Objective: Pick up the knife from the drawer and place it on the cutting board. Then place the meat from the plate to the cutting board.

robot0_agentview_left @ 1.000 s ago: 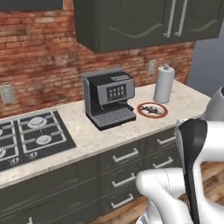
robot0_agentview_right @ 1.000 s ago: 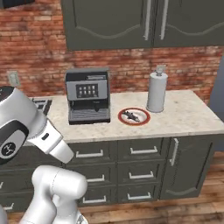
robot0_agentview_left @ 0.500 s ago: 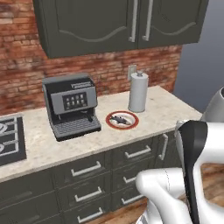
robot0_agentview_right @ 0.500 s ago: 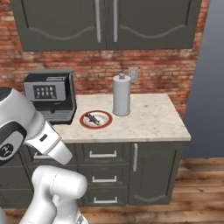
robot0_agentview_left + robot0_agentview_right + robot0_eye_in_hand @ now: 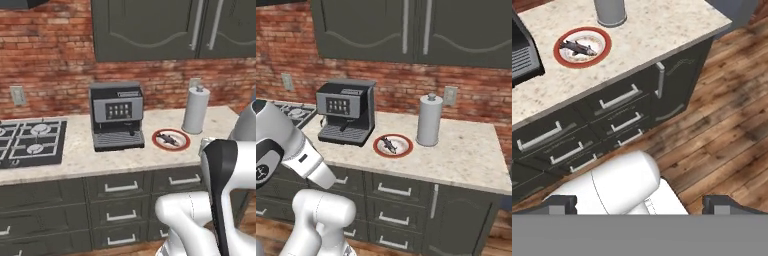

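I'm looking at a speckled beige stone counter point(image 5: 75, 160) against a red brick wall. The round white plate with a red rim point(image 5: 171, 139) sits on it, just right of the boxy black and silver coffee machine point(image 5: 116, 115) and in front of the tall grey paper towel roll point(image 5: 195, 110). A small dark piece of meat point(image 5: 169, 139) lies on the plate. From the right base camera I get the plate point(image 5: 393, 145) between the coffee machine point(image 5: 347, 111) and the towel roll point(image 5: 429, 120), meat point(image 5: 388, 144) slightly left of centre. A black gas hob point(image 5: 31, 141) is at the far left of the counter. Below run dark grey-green drawers with silver bar handles point(image 5: 120, 187), all closed as far as I can tell. On the hand camera I see the plate point(image 5: 582, 46) far off at the top, wooden floor point(image 5: 722, 130) below. The gripper point(image 5: 640, 204) has its two dark tips well apart at the bottom edge, with nothing between them.
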Motion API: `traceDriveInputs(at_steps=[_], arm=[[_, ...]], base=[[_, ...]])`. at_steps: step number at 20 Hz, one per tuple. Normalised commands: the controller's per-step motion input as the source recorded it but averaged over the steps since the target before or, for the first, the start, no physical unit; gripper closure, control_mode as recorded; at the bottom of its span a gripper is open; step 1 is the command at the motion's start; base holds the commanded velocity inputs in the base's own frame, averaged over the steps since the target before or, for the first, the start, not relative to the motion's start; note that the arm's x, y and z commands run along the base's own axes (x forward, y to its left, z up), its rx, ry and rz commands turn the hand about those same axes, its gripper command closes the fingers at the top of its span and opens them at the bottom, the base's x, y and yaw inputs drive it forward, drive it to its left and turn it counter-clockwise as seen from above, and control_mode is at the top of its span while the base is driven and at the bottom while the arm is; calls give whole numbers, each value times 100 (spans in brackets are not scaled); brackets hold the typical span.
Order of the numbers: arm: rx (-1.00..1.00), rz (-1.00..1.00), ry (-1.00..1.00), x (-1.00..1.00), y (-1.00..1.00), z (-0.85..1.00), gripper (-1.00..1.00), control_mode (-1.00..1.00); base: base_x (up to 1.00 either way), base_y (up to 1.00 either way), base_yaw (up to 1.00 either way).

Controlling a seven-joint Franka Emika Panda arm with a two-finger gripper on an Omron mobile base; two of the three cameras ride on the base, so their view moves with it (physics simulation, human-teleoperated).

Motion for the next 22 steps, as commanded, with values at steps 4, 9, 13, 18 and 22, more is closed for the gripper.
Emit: traceDriveInputs(at_steps=[4, 9, 13, 18, 22], arm=[[0, 0, 0, 0, 0, 0, -100, 100], [0, 0, 0, 0, 0, 0, -100, 100], [0, 0, 0, 0, 0, 0, -100, 100], [0, 0, 0, 0, 0, 0, -100, 100], [0, 0, 0, 0, 0, 0, -100, 100]], base=[[22, -35, 39], [17, -58, 17], [49, -30, 17], [78, -13, 18], [82, -40, 26]])
